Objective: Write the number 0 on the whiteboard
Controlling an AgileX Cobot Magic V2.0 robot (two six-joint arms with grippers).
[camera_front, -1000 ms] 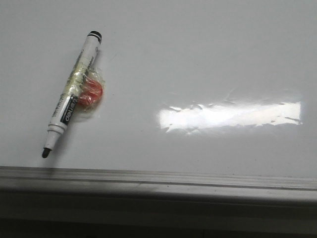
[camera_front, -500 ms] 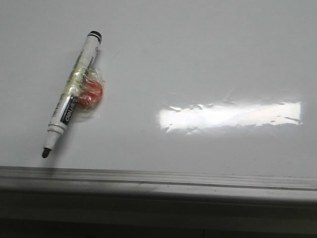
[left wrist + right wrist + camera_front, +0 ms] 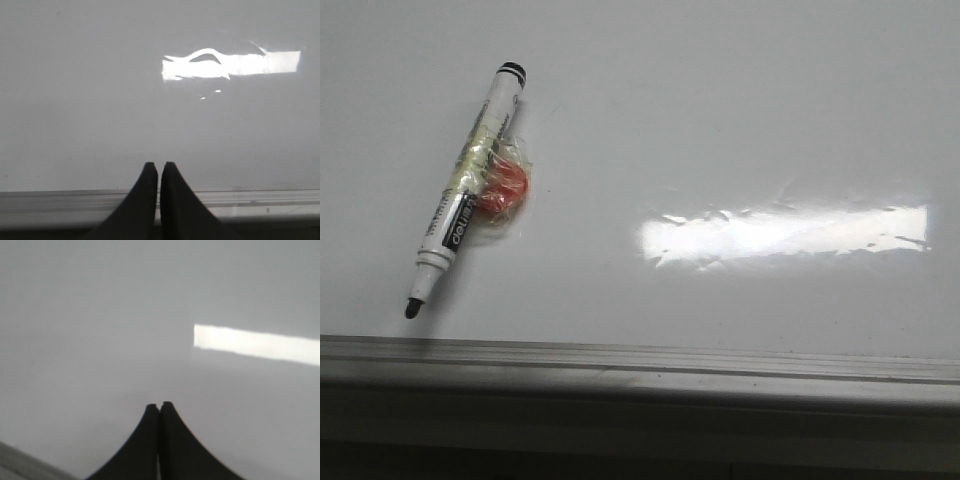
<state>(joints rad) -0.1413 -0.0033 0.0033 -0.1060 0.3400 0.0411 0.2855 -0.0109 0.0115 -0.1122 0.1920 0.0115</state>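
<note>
Marker (image 3: 467, 192) lying uncapped on whiteboard (image 3: 720, 120), away from both closed, empty grippers (image 3: 158, 165) (image 3: 160, 405); tip is risking drying or smearing.

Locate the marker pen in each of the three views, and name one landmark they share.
Front view: the marker lies uncapped on the whiteboard, upper left, tip pointing toward the grey rail, an orange lump taped to it.
Left wrist view: not in it; only board and the shut left gripper.
Right wrist view: not in it; the right gripper is shut.
Shared landmark: the bright glare patch.
</note>
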